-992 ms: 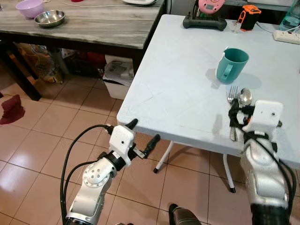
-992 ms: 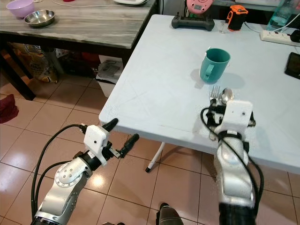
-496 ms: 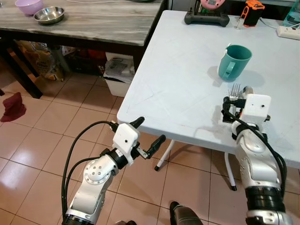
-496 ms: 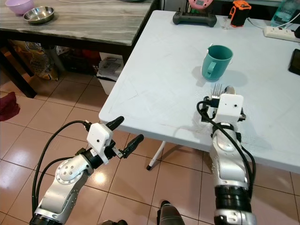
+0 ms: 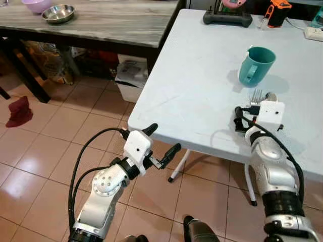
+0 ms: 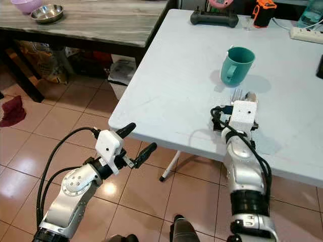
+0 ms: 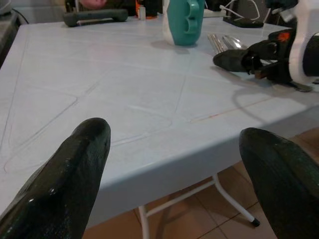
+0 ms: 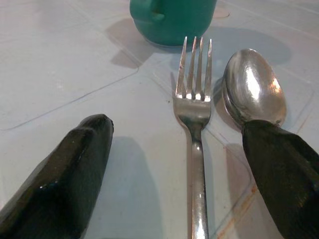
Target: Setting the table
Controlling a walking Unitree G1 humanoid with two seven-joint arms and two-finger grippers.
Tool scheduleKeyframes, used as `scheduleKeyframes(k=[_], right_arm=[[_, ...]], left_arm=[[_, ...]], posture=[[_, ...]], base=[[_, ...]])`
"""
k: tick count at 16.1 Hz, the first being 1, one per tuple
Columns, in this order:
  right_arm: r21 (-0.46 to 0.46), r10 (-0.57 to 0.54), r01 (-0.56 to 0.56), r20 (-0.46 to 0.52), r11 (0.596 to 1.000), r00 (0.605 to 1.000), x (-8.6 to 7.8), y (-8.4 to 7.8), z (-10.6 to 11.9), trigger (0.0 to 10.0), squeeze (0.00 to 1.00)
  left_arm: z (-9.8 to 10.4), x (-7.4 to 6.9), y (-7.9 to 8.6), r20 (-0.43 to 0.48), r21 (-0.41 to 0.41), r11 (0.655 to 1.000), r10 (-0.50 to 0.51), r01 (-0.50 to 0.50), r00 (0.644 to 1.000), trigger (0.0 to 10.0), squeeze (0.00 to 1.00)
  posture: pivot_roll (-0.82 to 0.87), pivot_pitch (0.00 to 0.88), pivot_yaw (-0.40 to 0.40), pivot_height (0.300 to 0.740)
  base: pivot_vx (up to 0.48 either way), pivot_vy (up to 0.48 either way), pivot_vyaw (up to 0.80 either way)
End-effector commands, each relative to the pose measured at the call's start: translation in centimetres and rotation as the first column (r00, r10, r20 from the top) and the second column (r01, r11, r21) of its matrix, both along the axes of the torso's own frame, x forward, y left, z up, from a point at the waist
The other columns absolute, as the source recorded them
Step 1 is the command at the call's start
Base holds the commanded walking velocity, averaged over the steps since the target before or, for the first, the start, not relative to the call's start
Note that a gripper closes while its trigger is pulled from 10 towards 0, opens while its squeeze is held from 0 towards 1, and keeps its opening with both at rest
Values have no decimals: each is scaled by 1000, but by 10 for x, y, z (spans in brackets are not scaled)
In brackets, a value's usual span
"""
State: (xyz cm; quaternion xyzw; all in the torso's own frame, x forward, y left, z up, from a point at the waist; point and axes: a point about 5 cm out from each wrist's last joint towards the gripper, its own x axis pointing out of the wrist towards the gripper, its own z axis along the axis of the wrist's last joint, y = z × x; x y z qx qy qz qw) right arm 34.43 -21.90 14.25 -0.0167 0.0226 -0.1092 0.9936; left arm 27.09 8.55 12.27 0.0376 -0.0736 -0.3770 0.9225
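Note:
A teal mug (image 5: 257, 65) stands on the white table (image 5: 192, 91). Just in front of it, a fork (image 8: 193, 99) and a spoon (image 8: 253, 89) lie side by side. My right gripper (image 8: 175, 128) is low over their handles and open: one finger (image 8: 65, 169) rests beside the fork, the other (image 8: 284, 174) over the spoon's handle. In the eye views its white wrist housing (image 5: 270, 111) hides most of the cutlery, leaving the fork tines (image 5: 257, 95) showing. My left gripper (image 5: 162, 137) hangs open and empty just off the table's front edge.
A dark wooden table at the back left holds a steel bowl (image 5: 58, 13) and a purple bowl (image 5: 36, 5). A black controller (image 5: 227, 17), an orange device (image 5: 277, 12) and a power strip (image 5: 315, 33) sit at the white table's far edge. A red cloth (image 5: 20, 111) lies on the tiled floor.
My right gripper has come down and moved left over the cutlery. The left gripper has risen slightly toward the table edge. The camera has shifted a little.

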Motion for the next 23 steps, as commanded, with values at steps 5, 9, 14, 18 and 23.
scheduleKeyframes(k=[5,9,14,18,23], right_arm=[[95,-25,31,-55,995,998,-6,2,-9,0,0],[142,-63,72,-68,987,996,-15,-8,0,0,0],[154,-70,91,-136,984,988,-29,-19,2,1529,0],[98,-14,31,-164,995,986,-26,-25,2,10000,0],[59,33,-24,-155,998,987,-12,-25,10,10000,0]], left_arm=[[8,-1,-3,26,6,999,-46,46,999,10000,0],[9,-1,-5,31,17,998,-64,64,997,10000,0],[10,2,-6,30,39,996,-82,81,996,10000,0],[10,3,-8,24,55,994,-97,96,995,10000,0],[11,4,-8,23,64,993,-99,98,995,10000,0]], posture=[[-250,196,48,740],[-257,195,52,740],[-269,199,60,740],[-273,200,67,740],[-266,203,67,740]], base=[[0,0,0],[0,0,0],[0,0,0],[0,0,0],[0,0,0]])
